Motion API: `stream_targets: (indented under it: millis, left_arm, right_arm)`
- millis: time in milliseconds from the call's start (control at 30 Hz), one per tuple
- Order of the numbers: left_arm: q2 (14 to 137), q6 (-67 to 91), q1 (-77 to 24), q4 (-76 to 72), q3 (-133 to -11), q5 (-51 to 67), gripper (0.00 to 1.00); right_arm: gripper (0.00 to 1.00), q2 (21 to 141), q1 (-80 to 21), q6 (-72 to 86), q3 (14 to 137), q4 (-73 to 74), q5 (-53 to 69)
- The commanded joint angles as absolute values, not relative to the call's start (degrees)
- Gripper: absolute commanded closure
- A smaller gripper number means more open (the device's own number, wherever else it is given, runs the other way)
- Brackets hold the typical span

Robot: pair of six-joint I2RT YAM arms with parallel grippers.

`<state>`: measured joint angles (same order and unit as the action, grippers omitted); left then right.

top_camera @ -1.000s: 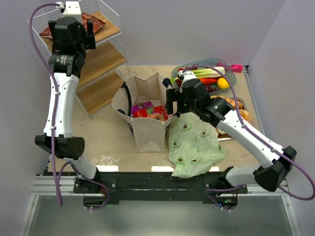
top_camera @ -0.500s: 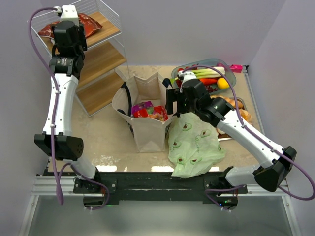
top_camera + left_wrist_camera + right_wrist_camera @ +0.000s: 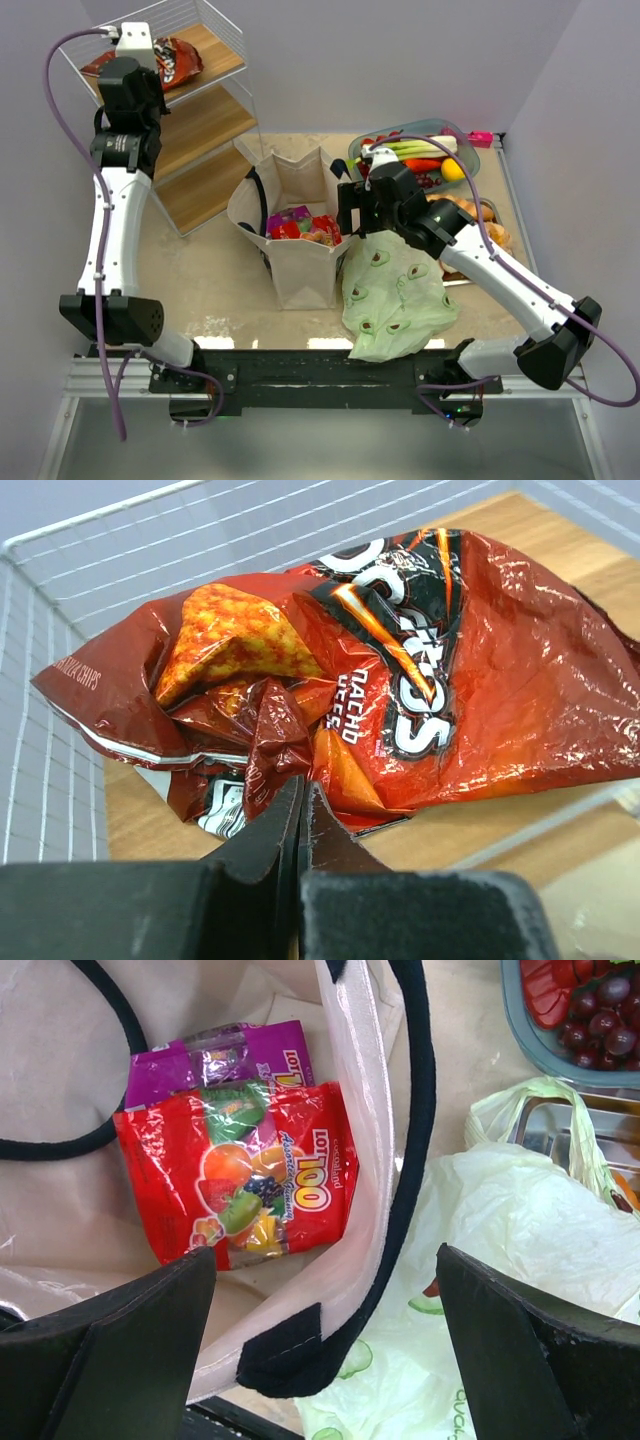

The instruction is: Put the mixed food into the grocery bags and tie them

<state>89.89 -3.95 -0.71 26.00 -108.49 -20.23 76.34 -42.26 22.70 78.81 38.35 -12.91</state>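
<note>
Two bags: the tote [image 3: 300,272] stands open mid-table; the green bag [image 3: 395,295] slumps against its right side, touching it.
Inside tote: a red packet [image 3: 245,1185] lies flat on the bottom, with a purple packet [image 3: 215,1055] just behind it, its near edge under the red one.
Left gripper [image 3: 303,798]: clenched tight, well to the left of the tote and behind it, up at the top shelf of the rack [image 3: 205,110]. Its tips meet at the near edge of the chips bag [image 3: 430,670]; I cannot tell whether any foil is caught between them.
Chips bag: crumpled, lying on that top shelf.
Right gripper [image 3: 325,1260]: released, jaws spread wide, hanging over the tote's right rim, one finger above the green bag.
Behind and right of tote: a clear tub [image 3: 472,150] with leek [image 3: 425,147], lemon [image 3: 453,169] and grapes [image 3: 600,1020].
Right of tote, past green bag: bread [image 3: 478,213] on a tray.
</note>
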Motion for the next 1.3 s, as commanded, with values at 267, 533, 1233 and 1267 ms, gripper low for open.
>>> stream_targets:
  millis: [267, 533, 1233, 1267]
  left_arm:
    - [73.1, 6.0, -0.5, 17.1, -96.1, 10.1, 1.00]
    - [66.4, 14.8, -1.1, 6.6, -87.0, 26.8, 1.00]
    - [68.2, 16.3, -22.2, -0.1, -68.7, 25.0, 1.00]
    - [68.9, 15.1, -22.6, 1.8, -68.4, 25.1, 1.00]
  right_arm:
    - [0.05, 74.4, -42.4, 22.9, 78.1, 37.7, -13.7]
    - [0.05, 72.9, -42.4, 23.5, 77.5, 37.5, -14.4]
    - [0.05, 71.5, -42.4, 24.5, 75.9, 37.4, -15.6]
    - [0.05, 71.6, -42.3, 24.3, 75.9, 37.4, -15.8]
